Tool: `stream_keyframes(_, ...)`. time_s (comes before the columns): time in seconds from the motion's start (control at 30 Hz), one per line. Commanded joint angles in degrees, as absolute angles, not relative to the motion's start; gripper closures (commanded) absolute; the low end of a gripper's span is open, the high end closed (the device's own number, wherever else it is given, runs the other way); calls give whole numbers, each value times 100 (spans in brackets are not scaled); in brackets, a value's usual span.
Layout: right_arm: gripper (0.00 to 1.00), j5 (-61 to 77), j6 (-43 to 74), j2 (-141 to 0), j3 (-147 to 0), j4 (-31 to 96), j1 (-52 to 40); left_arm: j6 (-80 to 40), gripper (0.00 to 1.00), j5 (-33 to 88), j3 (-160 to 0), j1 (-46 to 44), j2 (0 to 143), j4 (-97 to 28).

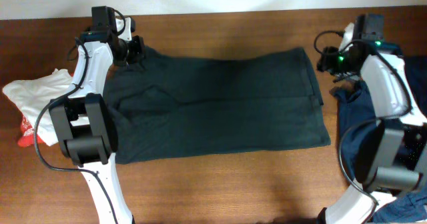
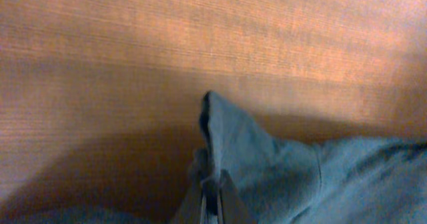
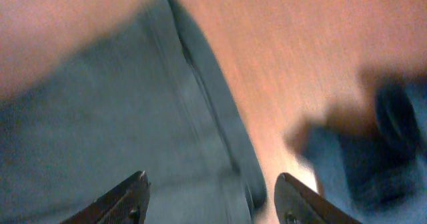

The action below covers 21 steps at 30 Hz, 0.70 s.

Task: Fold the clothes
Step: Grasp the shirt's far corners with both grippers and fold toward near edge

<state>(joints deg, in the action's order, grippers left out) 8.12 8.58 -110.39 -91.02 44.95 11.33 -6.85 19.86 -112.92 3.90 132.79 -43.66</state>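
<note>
The left gripper [image 2: 212, 187] pinches a lifted corner of the dark green garment [image 1: 220, 104], which lies spread flat across the wooden table [image 1: 220, 184]; its arm reaches to the garment's far left corner. The right gripper [image 3: 210, 184] hangs with fingers spread wide over the garment's hemmed right edge, its arm bent beside a heap of blue clothes [image 1: 353, 111].

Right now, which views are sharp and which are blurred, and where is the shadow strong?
Overhead: sharp and evenly lit, the shirt clear. Left wrist: soft focus, with a dark shadow on the table beside the shirt. Right wrist: motion blur everywhere; the shirt's hem smears, and the blue cloth is a shapeless patch.
</note>
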Motion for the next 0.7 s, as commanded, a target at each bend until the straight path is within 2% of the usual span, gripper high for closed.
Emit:
stream_keyframes(0.0, 36, 910, 729, -11483, -9150, 3870, 891, -674, 100, 2082, -11365, 342, 13082, -4998)
stream_keyframes(0.07, 32, 1013, 731, -11721, -9150, 3361, 862, -674, 100, 2082, -11365, 342, 13034, -5463)
stream_keyframes(0.3, 31, 1446, 755, -12560, -9153, 1555, 797, -652, 100, 1837, -11362, 342, 13015, -6845)
stream_keyframes(0.43, 31, 1433, 757, -13002, -9153, 801, 600, -652, 100, 1669, -11362, 342, 13015, -6971)
stream_keyframes(0.67, 30, 963, 1166, -13559, -9153, 373, 519, -652, 100, 1669, -11362, 336, 13017, -6963)
